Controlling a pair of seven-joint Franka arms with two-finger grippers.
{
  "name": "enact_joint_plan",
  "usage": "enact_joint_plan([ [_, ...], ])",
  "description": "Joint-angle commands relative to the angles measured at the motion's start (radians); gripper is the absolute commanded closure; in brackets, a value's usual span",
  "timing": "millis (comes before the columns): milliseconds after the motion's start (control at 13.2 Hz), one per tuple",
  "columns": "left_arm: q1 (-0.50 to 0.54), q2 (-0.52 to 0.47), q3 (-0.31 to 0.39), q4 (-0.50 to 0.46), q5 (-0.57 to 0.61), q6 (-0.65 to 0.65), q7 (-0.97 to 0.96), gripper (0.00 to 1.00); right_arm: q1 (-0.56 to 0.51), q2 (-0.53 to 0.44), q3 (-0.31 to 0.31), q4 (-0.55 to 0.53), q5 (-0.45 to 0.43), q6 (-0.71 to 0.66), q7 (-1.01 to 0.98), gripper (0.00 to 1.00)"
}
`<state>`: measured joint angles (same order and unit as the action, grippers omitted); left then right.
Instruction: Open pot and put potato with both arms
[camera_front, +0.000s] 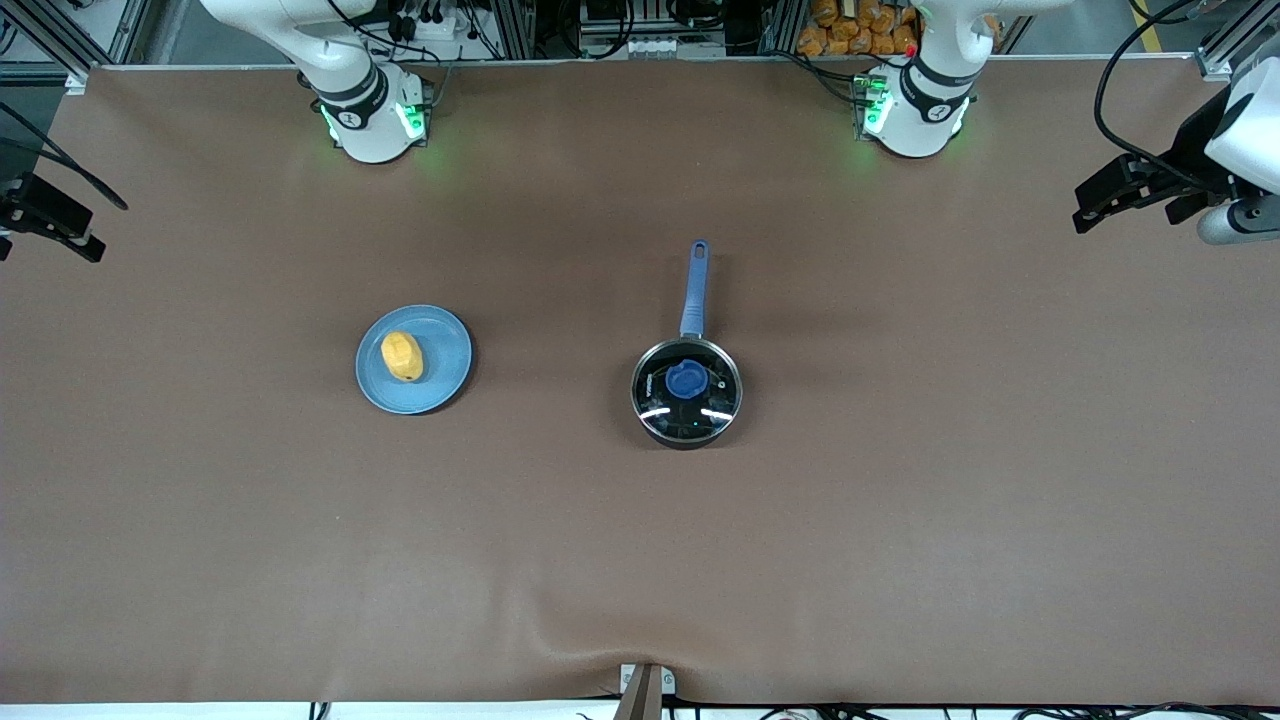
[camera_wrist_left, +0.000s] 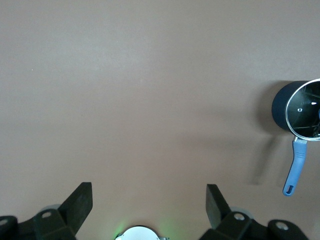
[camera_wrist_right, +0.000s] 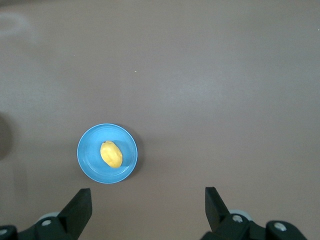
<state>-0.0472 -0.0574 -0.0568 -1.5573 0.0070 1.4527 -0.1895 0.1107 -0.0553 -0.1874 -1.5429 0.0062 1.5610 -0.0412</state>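
Finding the pot (camera_front: 686, 442) nearest the front camera, standing upright on the brown table (camera_front: 640, 560), somewhat toward the left arm's end. Seeing it shut under a round glass lid (camera_front: 702, 406) with a blue knob (camera_front: 686, 380) at the middle. Noting the blue handle (camera_front: 694, 290) lying straight and pointing away from the front camera, toward the bases.

Turning to the left gripper (camera_front: 1110, 195): hanging in the air over the left arm's end of the table, its 2 fingers (camera_wrist_left: 80, 200) standing wide apart and pinching nothing. Looking down from that wrist onto bare table under the gripper, with the pot well apart from it at the picture's edge.

Turning to the right gripper (camera_front: 50, 215): hanging in the air over the right arm's end of the table, its 2 fingers (camera_wrist_right: 81, 202) likewise spread wide with nothing between them. Looking down from that wrist onto the blue plate (camera_wrist_right: 87, 160), lying near but not under the spread fingers.

Moving outward to the plate: lying flat toward the right arm's end, well apart from the pot and a little farther from the front camera. Carrying 1 potato (camera_front: 402, 357), yellow-orange and oval, lying on its side on the plate, off-centre toward the right arm's end. Touching neither gripper.
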Motion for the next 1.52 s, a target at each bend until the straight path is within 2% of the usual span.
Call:
enact_joint_plan([
  [0,0.004,0.021,-0.008,0.033,0.018,-0.014,0.015,0.00,0.003,-0.028,0.006,-0.016,-0.012,0.001,0.014,0.00],
  [1213,0.007,0.027,-0.006,0.040,0.002,-0.022,0.019,0.00,0.010,-0.014,0.009,-0.019,-0.012,0.007,0.014,0.00],
  [1441,0.001,0.027,-0.018,0.037,0.008,-0.023,-0.005,0.00,0.041,-0.009,0.009,-0.025,-0.012,-0.001,0.001,0.00],
])
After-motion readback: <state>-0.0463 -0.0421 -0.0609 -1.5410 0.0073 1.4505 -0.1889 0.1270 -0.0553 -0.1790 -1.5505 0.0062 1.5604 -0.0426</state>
